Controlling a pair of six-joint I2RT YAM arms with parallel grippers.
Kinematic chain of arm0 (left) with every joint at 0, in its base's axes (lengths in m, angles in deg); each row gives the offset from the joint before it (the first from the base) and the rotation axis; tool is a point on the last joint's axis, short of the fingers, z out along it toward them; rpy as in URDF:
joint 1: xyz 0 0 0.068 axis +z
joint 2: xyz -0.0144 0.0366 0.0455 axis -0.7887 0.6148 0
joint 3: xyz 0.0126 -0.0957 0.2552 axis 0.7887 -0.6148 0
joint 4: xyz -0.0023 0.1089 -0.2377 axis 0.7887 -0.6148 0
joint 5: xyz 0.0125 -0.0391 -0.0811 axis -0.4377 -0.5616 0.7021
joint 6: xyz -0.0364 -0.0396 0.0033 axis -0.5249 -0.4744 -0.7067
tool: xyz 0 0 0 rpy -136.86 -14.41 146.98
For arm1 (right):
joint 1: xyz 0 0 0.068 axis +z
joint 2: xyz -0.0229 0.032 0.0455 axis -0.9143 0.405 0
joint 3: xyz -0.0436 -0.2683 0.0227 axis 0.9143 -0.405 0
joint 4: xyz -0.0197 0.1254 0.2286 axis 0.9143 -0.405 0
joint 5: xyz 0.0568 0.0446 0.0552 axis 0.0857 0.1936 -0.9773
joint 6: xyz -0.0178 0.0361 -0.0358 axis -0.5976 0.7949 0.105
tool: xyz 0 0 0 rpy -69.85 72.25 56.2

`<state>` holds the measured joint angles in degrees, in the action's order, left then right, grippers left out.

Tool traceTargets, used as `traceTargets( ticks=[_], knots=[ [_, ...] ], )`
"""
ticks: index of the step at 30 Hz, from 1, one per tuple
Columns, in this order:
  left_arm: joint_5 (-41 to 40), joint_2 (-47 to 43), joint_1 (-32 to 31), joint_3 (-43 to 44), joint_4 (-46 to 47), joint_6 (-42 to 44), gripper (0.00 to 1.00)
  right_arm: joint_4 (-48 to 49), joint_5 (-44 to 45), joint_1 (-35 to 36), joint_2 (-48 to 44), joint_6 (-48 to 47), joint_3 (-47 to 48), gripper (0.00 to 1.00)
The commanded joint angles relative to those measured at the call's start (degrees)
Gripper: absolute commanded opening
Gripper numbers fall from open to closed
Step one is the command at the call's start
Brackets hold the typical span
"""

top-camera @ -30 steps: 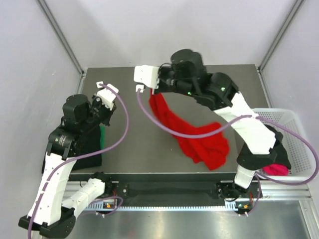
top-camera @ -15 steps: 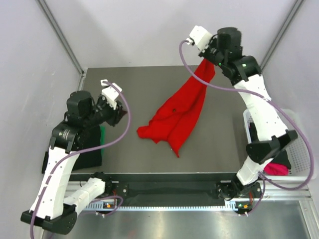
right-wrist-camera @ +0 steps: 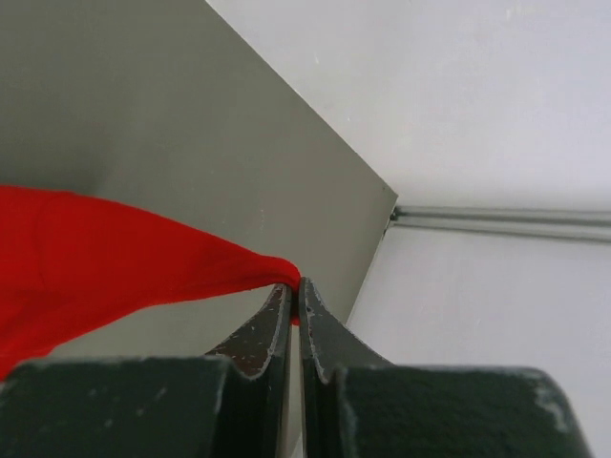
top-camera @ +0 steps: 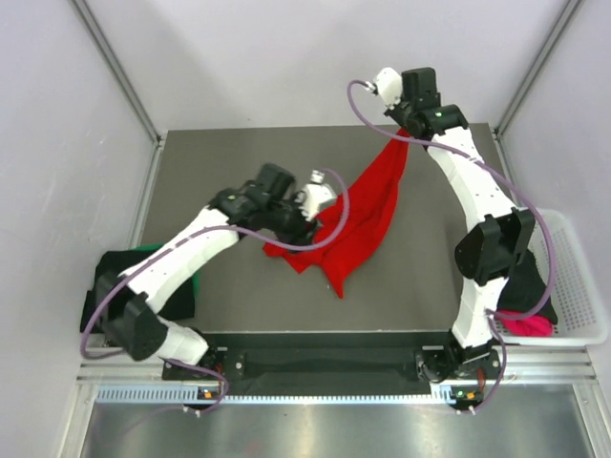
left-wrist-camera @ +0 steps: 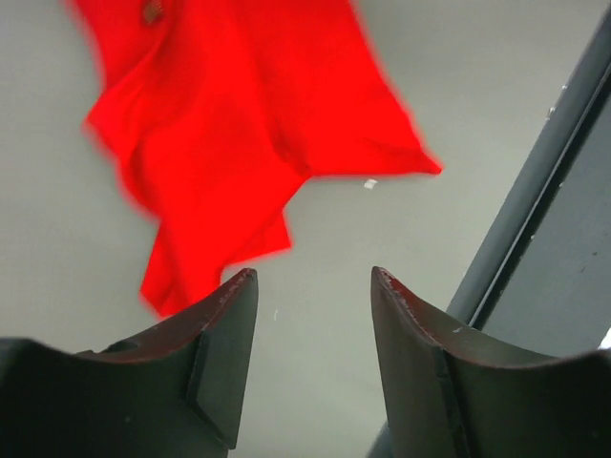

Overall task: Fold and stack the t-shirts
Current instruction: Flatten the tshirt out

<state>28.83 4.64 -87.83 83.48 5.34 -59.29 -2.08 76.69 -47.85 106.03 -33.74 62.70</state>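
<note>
Red t-shirt (top-camera: pixel 372 205) hangs from high at the far-right of the table (top-camera: pixel 220 157), lower half crumpled on it. R hand (right-wrist-camera: pixel 298 286) pinches one corner tight. L hand (left-wrist-camera: pixel 313 284) is spread, hovering by the loose edge, not touching. You'd want L on the opposite corner, single layer only, then pull taut w/ both before laying flat

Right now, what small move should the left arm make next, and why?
Probably ease the left gripper forward and down, then close it on the nearest loose edge of the red shirt. It stands open just short of the cloth, while the right gripper pinches a far corner, so a second hold could spread it.
</note>
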Motion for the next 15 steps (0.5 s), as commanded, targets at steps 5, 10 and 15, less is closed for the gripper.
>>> traceTargets(
  ticks=[5, 10, 15],
  knots=[
    [-7.30, 10.83, -14.49, 6.01, 1.55, 0.75, 0.74, 3.02, -1.56, -8.32, -2.05, 6.23, -4.84, 0.00],
    [-14.93, 14.62, -22.05, 6.62, 1.38, -1.89, 0.75, 4.60, -3.33, -10.79, -3.73, 5.71, -8.02, 0.00],
    [-20.47, 20.25, -28.11, 6.54, 1.29, -4.62, 0.72, 4.08, -3.94, -11.32, -3.82, 5.18, -7.31, 0.00]
  ],
)
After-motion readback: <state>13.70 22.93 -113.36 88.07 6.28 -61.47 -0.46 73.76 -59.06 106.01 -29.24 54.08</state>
